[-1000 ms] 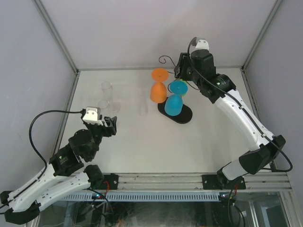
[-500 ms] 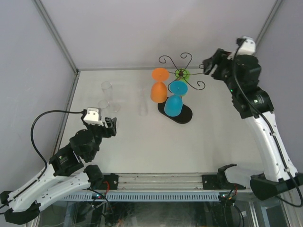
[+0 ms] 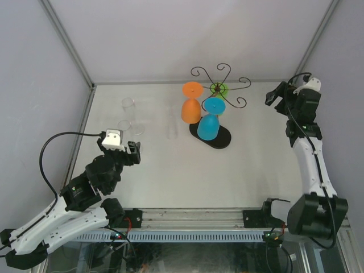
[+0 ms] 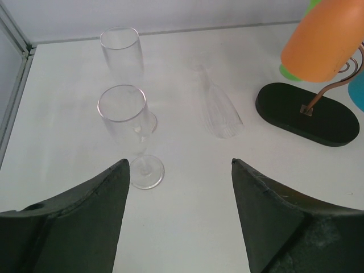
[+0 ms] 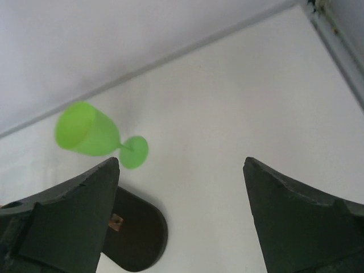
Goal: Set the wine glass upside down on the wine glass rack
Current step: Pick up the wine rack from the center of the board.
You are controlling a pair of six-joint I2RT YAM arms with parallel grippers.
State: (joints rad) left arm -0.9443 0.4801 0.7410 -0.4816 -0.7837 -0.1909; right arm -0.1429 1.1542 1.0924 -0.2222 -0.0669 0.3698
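1. Left end effector is hovering well above the near-left part of the counter, its fingers standing apart and gripping nothing.
2. Just beyond it, a clear wine glass is standing upright on its foot, apart from both fingers.
3. Behind that, a second clear glass is standing upright toward the back-left corner.
4. Right of those two, a clear flute is lying on its side on the counter.
5. Wine glass rack is standing mid-counter toward the back, with its black oval base lying flat and its wire scroll arms spreading above.
6. Orange glass and blue glass are hanging foot-up and bowl-down on the rack's near side, orange on the left. They are close together; cannot tell if they are touching.
7. Green wine glass is standing upright on the counter just behind the blue one. In the top view its bowl is showing among the scroll arms.
8. Right end effector is hanging in the air to the right of the rack, well apart from it. Its fingers are spread wide and holding nothing, and the wrist view is catching the green wine glass and one end of the base.
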